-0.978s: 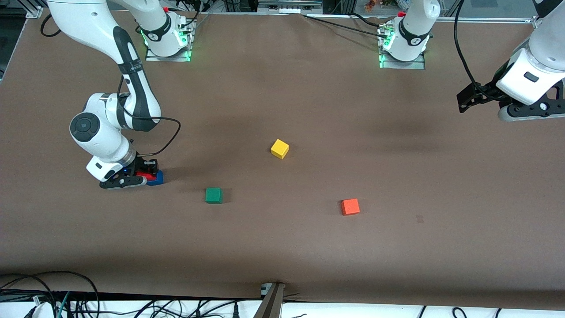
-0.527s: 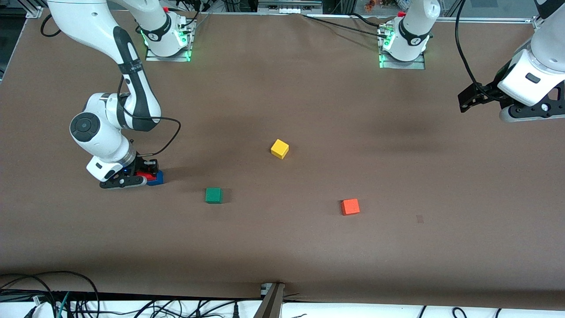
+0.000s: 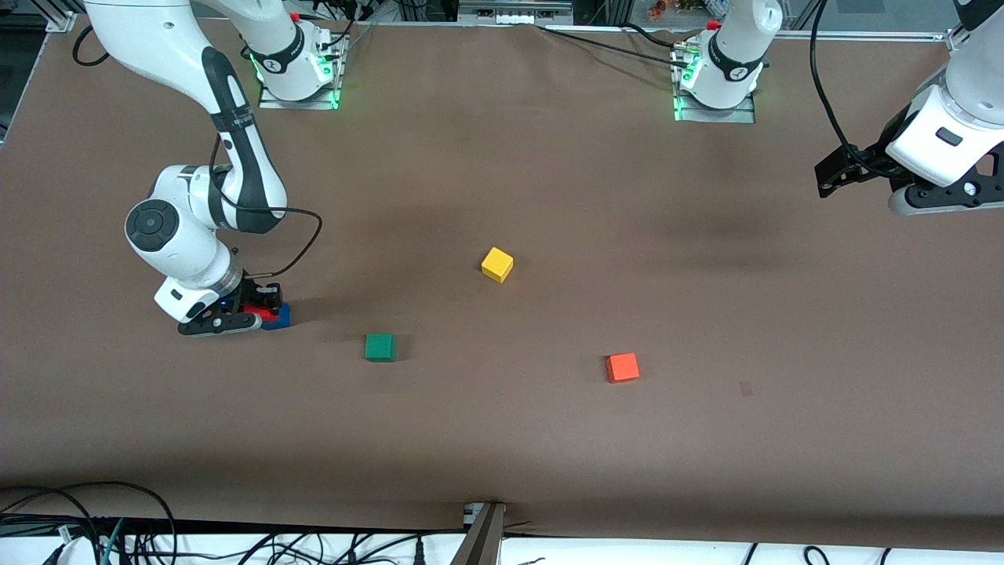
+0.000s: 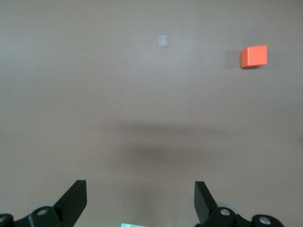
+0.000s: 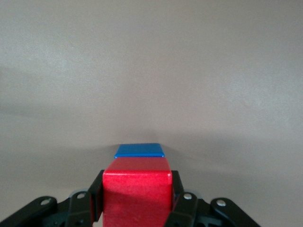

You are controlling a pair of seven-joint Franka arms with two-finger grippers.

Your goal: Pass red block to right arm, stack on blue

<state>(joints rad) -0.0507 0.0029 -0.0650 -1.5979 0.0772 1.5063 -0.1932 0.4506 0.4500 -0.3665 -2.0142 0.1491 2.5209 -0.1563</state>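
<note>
While the right gripper clamps the red block over the blue cube at the right arm's end of the counter, square it before releasing. Left gripper waits, spread, empty.

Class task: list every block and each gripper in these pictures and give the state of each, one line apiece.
red block: clamped in the right gripper, over the blue block.
blue block: on the table, under the red block.
right gripper: shut on the red block.
left gripper: open, empty, waiting above the left arm's end of the table.
green block: loose on the table.
yellow block: loose on the table.
orange block: loose on the table.
</note>
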